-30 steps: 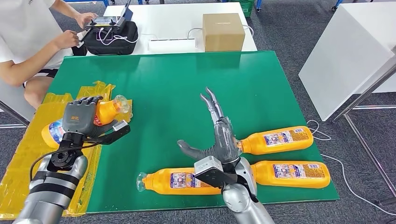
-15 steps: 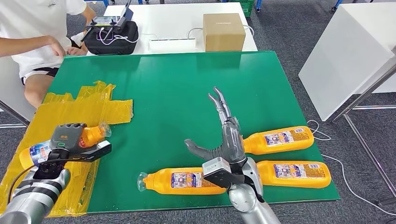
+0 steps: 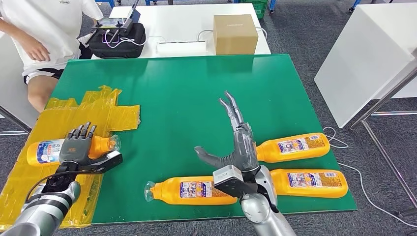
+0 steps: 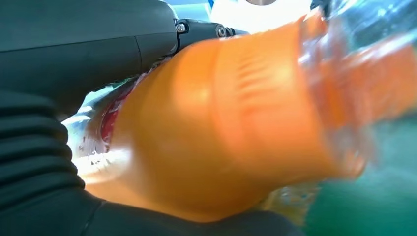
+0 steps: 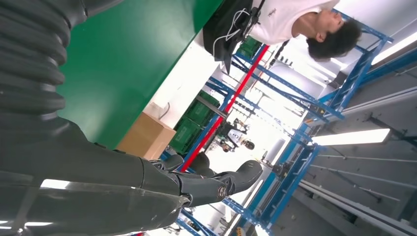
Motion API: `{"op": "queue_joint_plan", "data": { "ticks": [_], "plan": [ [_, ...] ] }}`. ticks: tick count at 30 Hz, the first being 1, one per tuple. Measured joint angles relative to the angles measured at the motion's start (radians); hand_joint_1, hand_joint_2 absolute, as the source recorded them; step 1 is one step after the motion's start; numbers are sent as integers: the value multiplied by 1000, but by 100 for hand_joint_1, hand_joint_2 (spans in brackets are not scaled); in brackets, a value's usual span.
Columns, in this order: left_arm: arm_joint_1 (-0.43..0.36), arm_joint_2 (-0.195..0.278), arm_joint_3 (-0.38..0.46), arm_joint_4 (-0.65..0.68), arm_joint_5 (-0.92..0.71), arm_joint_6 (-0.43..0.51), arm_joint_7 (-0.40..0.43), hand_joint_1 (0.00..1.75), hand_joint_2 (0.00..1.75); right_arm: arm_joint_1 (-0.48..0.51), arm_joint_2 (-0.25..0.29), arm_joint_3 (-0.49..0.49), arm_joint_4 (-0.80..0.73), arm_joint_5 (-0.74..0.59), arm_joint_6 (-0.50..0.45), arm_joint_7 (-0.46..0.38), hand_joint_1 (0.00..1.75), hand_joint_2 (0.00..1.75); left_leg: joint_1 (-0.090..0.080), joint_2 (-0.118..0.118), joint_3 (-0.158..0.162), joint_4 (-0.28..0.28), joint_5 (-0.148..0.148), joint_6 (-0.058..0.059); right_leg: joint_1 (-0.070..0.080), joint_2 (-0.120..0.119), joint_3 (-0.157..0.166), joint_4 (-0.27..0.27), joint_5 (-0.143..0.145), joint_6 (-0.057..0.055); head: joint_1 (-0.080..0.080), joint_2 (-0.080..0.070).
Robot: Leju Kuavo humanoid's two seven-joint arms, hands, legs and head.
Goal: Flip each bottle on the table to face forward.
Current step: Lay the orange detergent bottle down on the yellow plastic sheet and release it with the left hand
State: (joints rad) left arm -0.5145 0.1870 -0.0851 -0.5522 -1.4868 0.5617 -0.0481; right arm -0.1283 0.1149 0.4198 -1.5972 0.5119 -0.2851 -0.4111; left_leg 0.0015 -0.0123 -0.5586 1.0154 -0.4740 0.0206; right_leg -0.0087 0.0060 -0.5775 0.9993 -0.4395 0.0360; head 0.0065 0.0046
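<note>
I see left hand open over bottle lying on yellow sheet; wrist camera confirms orange neck against palm. Right hand hovers spread, holding nothing, above three bottles on green table; its wrist camera catches cardboard box.

Head view high, looking forward and down over the green worktop, left wrist view pressed close against an orange bottle, right wrist view turned, sharing the worktop's far edge
</note>
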Motion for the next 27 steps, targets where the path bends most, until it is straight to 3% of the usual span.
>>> {"op": "queue_joint_plan", "data": {
  "ticks": [11,15,22,27],
  "plan": [
    [10,-41,64,1,87,68,-69,0,175,-12,-8,20,10,35,21,29,0,175,0,0,0,0,0,0,0,0,0,0,0,0,0,0],
    [23,-56,98,-25,189,124,-149,0,175,-18,-15,33,18,55,51,34,0,175,0,0,0,0,0,0,0,0,0,0,0,0,0,0],
    [81,-110,172,-204,459,128,-327,0,175,-20,-36,66,26,35,138,16,0,175,0,0,0,0,0,0,0,0,0,0,0,0,0,0],
    [144,-155,185,-411,666,53,-402,0,175,-19,-70,96,25,-9,259,-22,0,175,0,0,-1,0,0,0,0,0,-1,-1,0,0,0,0]
  ]
}}
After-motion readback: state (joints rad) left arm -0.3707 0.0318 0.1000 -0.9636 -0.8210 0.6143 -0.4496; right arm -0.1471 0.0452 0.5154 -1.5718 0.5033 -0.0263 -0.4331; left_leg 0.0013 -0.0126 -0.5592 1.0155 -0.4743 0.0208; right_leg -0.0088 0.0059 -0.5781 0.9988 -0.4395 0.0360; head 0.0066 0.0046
